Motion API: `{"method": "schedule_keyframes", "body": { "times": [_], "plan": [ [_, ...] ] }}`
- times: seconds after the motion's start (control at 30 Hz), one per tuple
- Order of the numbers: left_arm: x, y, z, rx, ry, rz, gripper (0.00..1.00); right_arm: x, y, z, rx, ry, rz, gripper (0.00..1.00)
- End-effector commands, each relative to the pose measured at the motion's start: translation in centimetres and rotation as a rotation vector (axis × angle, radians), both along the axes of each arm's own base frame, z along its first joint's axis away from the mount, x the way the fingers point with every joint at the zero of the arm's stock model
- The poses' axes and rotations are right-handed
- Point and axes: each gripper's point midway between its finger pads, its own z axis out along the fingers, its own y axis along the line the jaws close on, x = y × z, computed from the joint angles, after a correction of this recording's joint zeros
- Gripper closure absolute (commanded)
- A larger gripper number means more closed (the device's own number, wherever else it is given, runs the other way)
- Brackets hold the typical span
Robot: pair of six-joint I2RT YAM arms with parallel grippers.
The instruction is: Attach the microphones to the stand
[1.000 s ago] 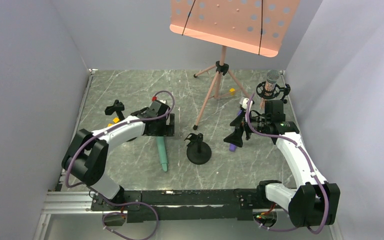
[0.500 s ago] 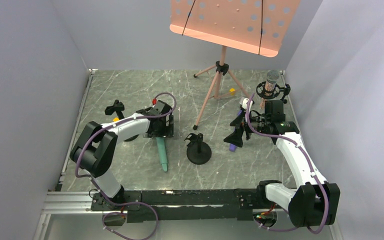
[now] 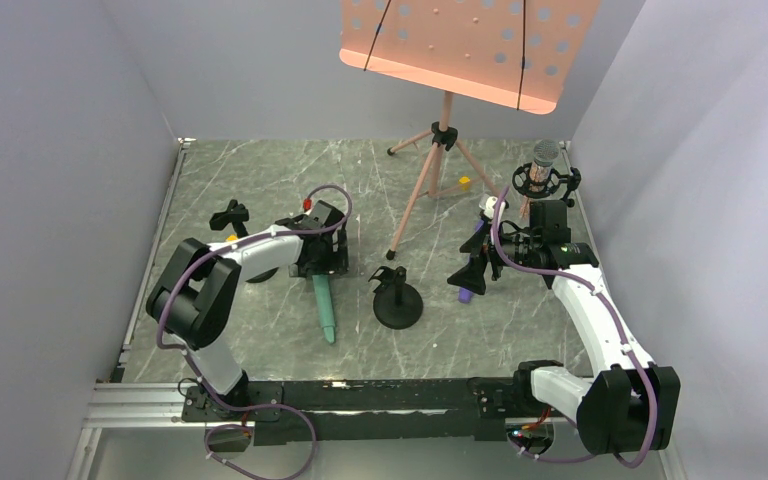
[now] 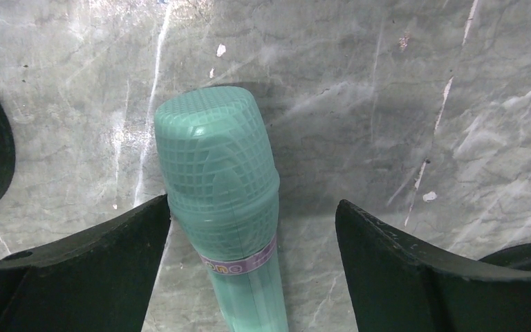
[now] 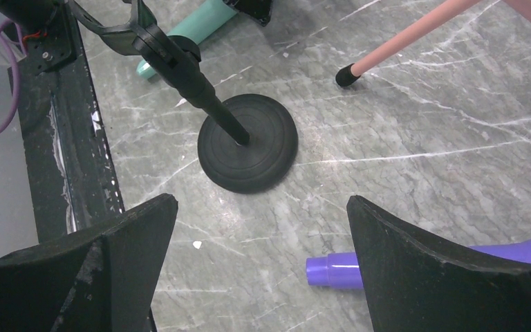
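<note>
The mint green microphone [image 3: 324, 308] lies flat on the marble table. Its mesh head [image 4: 216, 162] sits between the fingers of my open left gripper [image 4: 252, 203], close against the left finger [image 4: 110, 249]. My left gripper [image 3: 322, 264] is low over that head. The purple microphone [image 3: 466, 294] lies on the table under my open right gripper [image 3: 469, 273]; its tail end [image 5: 333, 270] and part of its body show on either side of the right finger [image 5: 442, 277]. The silver-pink microphone [image 3: 545, 153] stands upright in a black shock-mount stand [image 3: 543, 181] at the back right.
An empty black round-base stand [image 3: 397, 300] stands mid-table, also in the right wrist view [image 5: 249, 142]. Another black clip stand [image 3: 230, 214] is behind the left arm. A pink music stand [image 3: 465, 40] on a tripod [image 3: 430, 180] is at the back. Grey walls enclose three sides.
The left arm's shoulder and elbow have swung right while its gripper stayed over the mint microphone's head. The right arm and the microphones have not moved.
</note>
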Motion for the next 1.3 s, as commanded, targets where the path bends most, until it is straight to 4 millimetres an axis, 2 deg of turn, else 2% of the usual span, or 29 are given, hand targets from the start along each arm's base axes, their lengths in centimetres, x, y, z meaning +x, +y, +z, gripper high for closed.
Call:
{"method": "schedule_keyframes", "body": {
  "times": [0.0, 0.17, 0.27, 0.33, 0.4, 0.43, 0.47, 0.53, 0.6, 0.77, 0.93, 1.13, 1.27],
  "plan": [
    [0.1, -0.3, -0.4, -0.024, 0.002, 0.024, 0.08, 0.5, 0.1, 1.7, 0.009, -0.068, 0.019, 0.00],
    [0.1, -0.3, -0.8, -0.023, 0.011, 0.023, 0.18, 0.5, 0.1, 1.8, 0.010, -0.070, 0.020, 0.00],
    [0.1, -0.4, -0.9, -0.023, 0.013, 0.022, 0.27, 0.5, 0.1, 1.8, 0.010, -0.069, 0.023, 0.00],
    [0.1, -0.4, -0.8, -0.023, 0.012, 0.020, 0.36, 0.5, 0.1, 1.8, 0.010, -0.072, 0.023, 0.00],
    [0.2, -0.3, -0.4, -0.024, 0.002, 0.016, 0.56, 0.4, 0.1, 1.8, 0.010, -0.073, 0.024, 0.00],
    [0.2, -0.3, -0.1, -0.024, -0.009, 0.016, 0.69, 0.4, 0.1, 1.8, 0.010, -0.073, 0.024, 0.00],
    [0.4, -0.3, 0.4, -0.026, -0.022, 0.016, 0.85, 0.4, 0.1, 1.8, 0.010, -0.074, 0.024, 0.00],
    [0.6, -0.2, 1.6, -0.031, -0.053, 0.008, 0.95, 0.4, 0.1, 1.9, 0.010, -0.074, 0.026, 0.00],
    [1.0, -0.4, 3.7, -0.056, -0.120, -0.009, 1.00, 0.3, 0.2, 1.8, 0.012, -0.072, 0.030, 0.00],
    [1.1, -1.5, 10.1, -0.162, -0.304, -0.115, 1.00, 0.0, 0.3, 1.7, 0.017, -0.066, 0.054, 0.00],
    [-0.5, -4.0, 16.9, -0.330, -0.505, -0.357, 1.00, -0.4, 0.5, 1.8, 0.025, -0.069, 0.074, 0.00],
    [-3.8, -5.9, 24.1, -0.429, -0.709, -0.656, 1.00, -1.1, 0.7, 2.0, 0.041, -0.084, 0.110, 0.00],
    [-7.7, -7.8, 29.6, -0.558, -0.909, -0.930, 1.00, -1.5, 0.9, 2.2, 0.052, -0.086, 0.131, 0.00]
  ]
}}
